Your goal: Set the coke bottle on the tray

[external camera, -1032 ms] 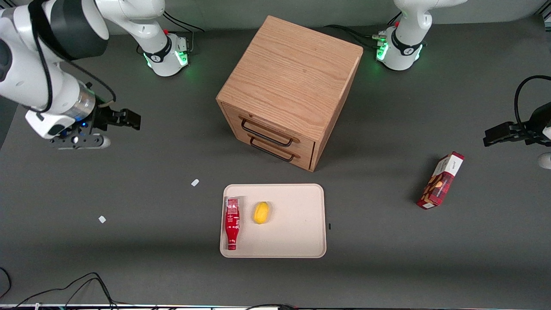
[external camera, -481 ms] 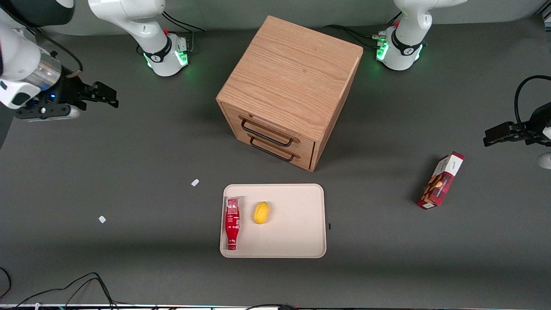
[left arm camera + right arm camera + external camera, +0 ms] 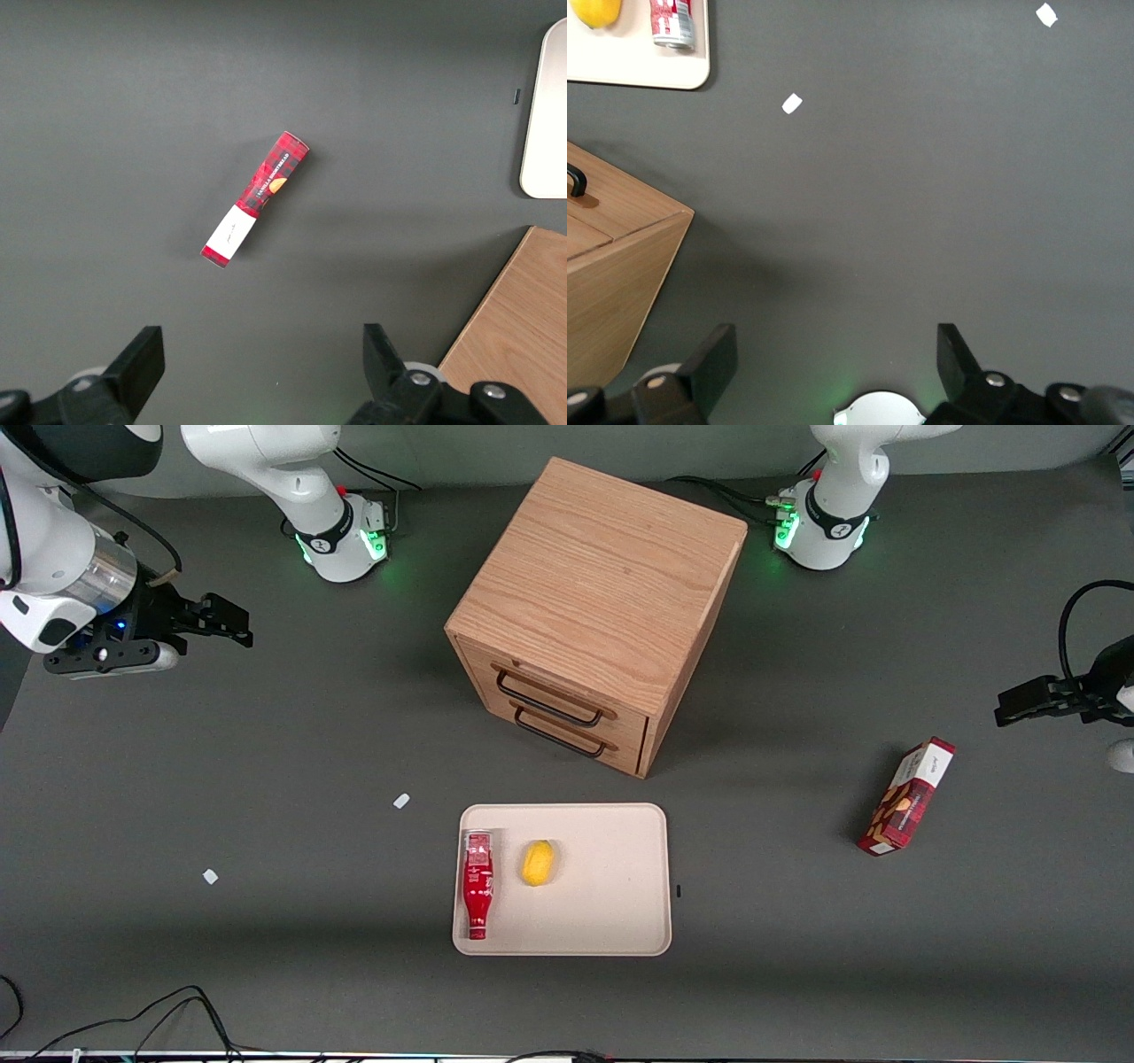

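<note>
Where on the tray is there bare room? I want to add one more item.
The tray is bare from the lemon toward the parked arm's end. The coke bottle and lemon crowd the other end. The gripper, open, hangs far off.

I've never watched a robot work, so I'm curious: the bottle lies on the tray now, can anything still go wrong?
The coke bottle lies on its side at the tray edge, so a bump might roll it against the lemon or over the low rim. The open gripper hangs far away, near the working arm's end, so that seems unlikely.
</note>
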### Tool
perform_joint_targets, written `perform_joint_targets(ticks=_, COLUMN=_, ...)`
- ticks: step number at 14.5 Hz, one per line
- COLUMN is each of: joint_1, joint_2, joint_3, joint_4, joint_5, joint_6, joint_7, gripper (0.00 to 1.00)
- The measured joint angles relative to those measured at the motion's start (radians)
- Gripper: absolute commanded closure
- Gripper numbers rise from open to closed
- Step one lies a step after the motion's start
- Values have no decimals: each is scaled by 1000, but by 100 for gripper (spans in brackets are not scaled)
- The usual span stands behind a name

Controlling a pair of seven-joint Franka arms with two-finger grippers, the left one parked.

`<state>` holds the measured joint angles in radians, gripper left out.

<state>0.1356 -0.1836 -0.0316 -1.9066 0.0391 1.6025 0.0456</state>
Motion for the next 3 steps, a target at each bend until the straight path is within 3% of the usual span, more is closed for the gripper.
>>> perform_joint_targets(ticks=3, joint_1=11, joint_2=43, joint_3=-7, joint_4=44, joint_5=0, joint_6=4, joint_7=0, gripper=0)
